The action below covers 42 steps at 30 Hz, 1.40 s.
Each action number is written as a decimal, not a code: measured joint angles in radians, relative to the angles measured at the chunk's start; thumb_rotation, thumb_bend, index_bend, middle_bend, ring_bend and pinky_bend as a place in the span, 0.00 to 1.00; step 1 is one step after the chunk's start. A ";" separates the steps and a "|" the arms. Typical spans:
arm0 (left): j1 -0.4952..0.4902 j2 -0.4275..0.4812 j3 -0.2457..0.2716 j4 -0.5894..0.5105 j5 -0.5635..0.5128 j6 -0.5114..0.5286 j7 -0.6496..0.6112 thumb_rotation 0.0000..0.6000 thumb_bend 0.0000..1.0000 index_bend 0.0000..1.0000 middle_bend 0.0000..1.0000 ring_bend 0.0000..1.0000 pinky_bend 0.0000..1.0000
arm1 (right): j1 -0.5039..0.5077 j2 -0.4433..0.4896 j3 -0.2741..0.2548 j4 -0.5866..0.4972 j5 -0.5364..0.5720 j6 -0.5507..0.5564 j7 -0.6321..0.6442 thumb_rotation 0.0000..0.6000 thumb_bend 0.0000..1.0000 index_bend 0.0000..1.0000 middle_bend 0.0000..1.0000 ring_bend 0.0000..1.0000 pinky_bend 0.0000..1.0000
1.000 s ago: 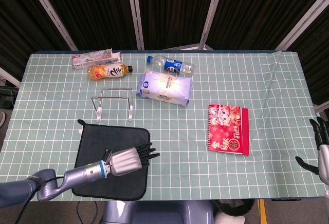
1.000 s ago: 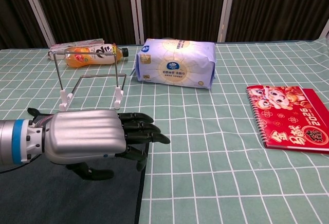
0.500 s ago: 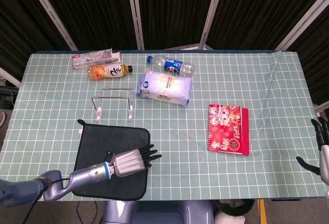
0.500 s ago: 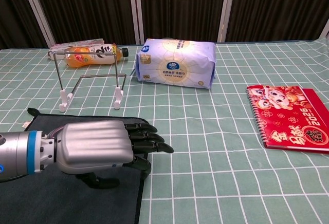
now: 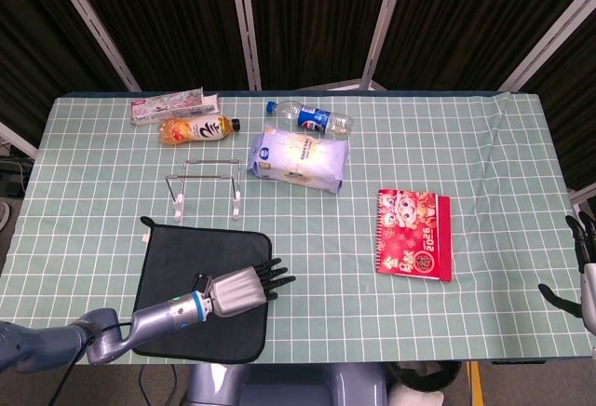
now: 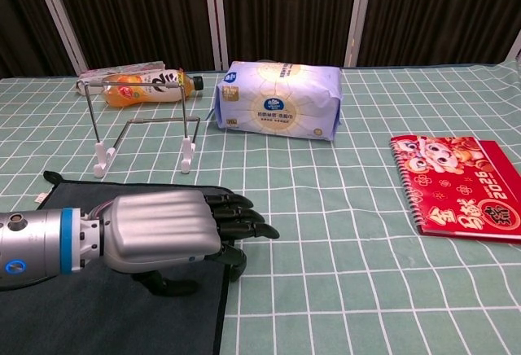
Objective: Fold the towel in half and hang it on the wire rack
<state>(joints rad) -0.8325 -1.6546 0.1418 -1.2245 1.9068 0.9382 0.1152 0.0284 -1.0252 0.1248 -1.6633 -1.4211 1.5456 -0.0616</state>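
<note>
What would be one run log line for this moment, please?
stage: reaching | towel: flat, unfolded | left hand: over towel's right edge, holding nothing | right hand: idle at table's right edge | rack: bare

The left hand (image 6: 163, 233) covered part of the towel (image 6: 98, 314), whose near edge the chest view cut off. The right hand (image 5: 583, 271) was cropped at the head view's edge; it was open and held nothing.

Dark towel (image 5: 186, 280) flat before wire rack (image 5: 205, 185)
</note>
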 measured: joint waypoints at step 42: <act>0.003 0.003 0.016 -0.019 -0.064 0.038 0.043 1.00 0.51 0.59 0.00 0.00 0.00 | -0.008 0.008 -0.004 -0.004 -0.016 0.013 0.014 1.00 0.00 0.00 0.00 0.00 0.00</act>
<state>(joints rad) -0.8298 -1.6514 0.1575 -1.2434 1.8427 0.9759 0.1580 0.0204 -1.0174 0.1207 -1.6670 -1.4370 1.5589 -0.0475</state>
